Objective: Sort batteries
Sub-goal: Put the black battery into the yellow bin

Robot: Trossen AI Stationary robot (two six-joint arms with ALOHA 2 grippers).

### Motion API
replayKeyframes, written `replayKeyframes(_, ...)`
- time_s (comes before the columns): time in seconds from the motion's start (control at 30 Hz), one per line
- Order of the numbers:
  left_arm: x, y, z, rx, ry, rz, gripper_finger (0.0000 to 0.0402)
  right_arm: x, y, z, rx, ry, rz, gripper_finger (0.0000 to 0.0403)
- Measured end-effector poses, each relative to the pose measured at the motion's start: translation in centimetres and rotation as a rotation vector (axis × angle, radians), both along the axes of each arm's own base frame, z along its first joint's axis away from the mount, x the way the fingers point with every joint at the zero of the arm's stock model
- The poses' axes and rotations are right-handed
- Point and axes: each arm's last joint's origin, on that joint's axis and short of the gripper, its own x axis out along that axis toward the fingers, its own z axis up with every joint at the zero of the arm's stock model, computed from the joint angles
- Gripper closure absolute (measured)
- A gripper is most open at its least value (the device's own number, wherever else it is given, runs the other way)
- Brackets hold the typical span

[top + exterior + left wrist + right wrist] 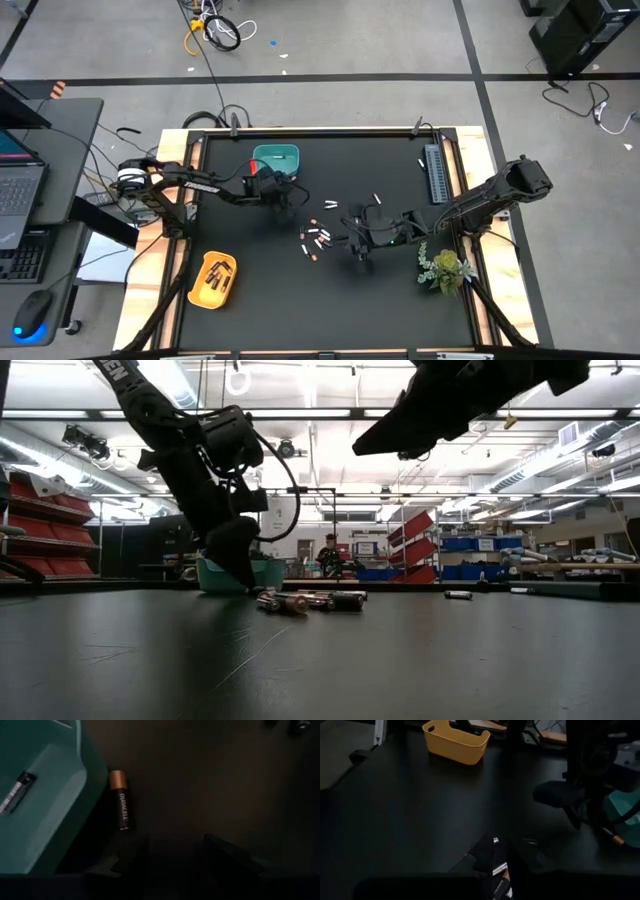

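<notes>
Several small batteries (315, 240) lie loose on the black mat mid-table, also seen in the low view (310, 601). My left gripper (175, 855) is open and empty, low over the mat beside the teal bin (45, 815). A black-and-copper battery (120, 800) lies on the mat against the bin's wall, and another battery (17, 790) lies inside the bin. My right gripper (504, 845) hovers over the right side of the pile (352, 243), well above the mat, its fingers a little apart with no battery between them. My right gripper is empty, and the batteries that show between its fingertips lie on the mat below. The fingers slant down from the table's right side. The fingers touch nothing. The gripper is well above the mat in the low view (360, 448).
A yellow bin (213, 280) holding several batteries stands near the front left. The teal bin (275, 158) is at the far middle. A grey ribbed strip (435, 170) lies at the far right, a small plant (445, 268) at the right. Stray batteries (378, 198) lie apart.
</notes>
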Motion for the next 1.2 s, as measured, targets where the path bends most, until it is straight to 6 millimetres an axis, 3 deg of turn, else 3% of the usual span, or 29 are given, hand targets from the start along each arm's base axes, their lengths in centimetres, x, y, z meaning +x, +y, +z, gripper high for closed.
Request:
replayKeyframes(0.2,0.2,-0.4,0.2,0.064,0.022,-0.086,0.0200,-0.8,1.0,-2.0,-0.041,-0.067,-0.041,0.0364)
replayKeyframes(0.4,0.4,-1.1,0.3,0.180,0.072,-0.169,0.0200,-3.9,-0.1,-5.2,0.015,-0.222,-0.065,0.0364)
replayKeyframes(0.6,0.5,-1.1,0.4,0.152,0.034,-0.117,0.0200,-6.3,-0.8,-6.9,0.071,-0.268,-0.082,0.0365)
replayKeyframes(0.9,0.1,0.6,0.3,0.067,-0.040,0.090,0.0200,-6.7,-1.0,-7.3,0.063,-0.259,-0.085,0.0367)
replayKeyframes(1.2,0.0,1.7,-0.2,0.042,-0.041,0.130,0.0200,-6.7,-0.4,-6.8,0.060,-0.306,-0.056,0.0368)
